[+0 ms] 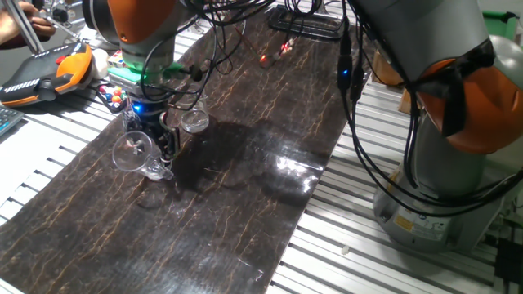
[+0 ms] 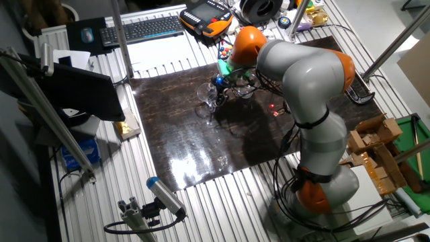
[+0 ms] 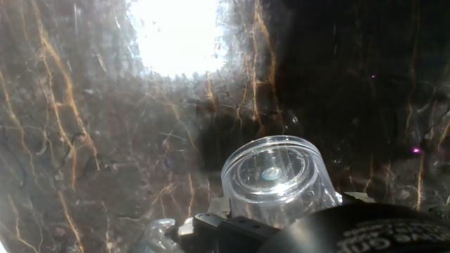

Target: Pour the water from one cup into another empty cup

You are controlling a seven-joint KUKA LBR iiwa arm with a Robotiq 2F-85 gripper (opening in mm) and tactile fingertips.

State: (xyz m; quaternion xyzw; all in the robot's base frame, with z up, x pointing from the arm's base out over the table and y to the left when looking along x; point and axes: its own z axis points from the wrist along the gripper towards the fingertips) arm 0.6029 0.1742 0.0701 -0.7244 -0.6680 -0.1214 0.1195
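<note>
My gripper (image 1: pixel 166 147) points down over the left part of the dark marbled mat (image 1: pixel 245 212) and is shut on the larger clear cup (image 1: pixel 131 152). That cup hangs tilted just above the mat, its wide mouth turned left. The smaller clear cup (image 1: pixel 194 122) stands upright on the mat, just right of and behind the gripper. From the other fixed view, the gripper (image 2: pixel 217 96) has the larger cup (image 2: pixel 205 107) to its left and the smaller cup (image 2: pixel 243 91) to its right. In the hand view, a clear cup (image 3: pixel 274 179) shows base-on beside the fingers (image 3: pixel 211 223); which cup it is I cannot tell. No water is discernible.
An orange teach pendant (image 1: pixel 49 69) and small colourful items (image 1: pixel 114 96) lie off the mat's far left corner. A small red object (image 1: pixel 282 49) and a black wire frame (image 1: pixel 306 20) sit at the mat's far end. The robot base (image 1: pixel 441 196) stands to the right. A keyboard (image 2: pixel 141 28) lies beyond.
</note>
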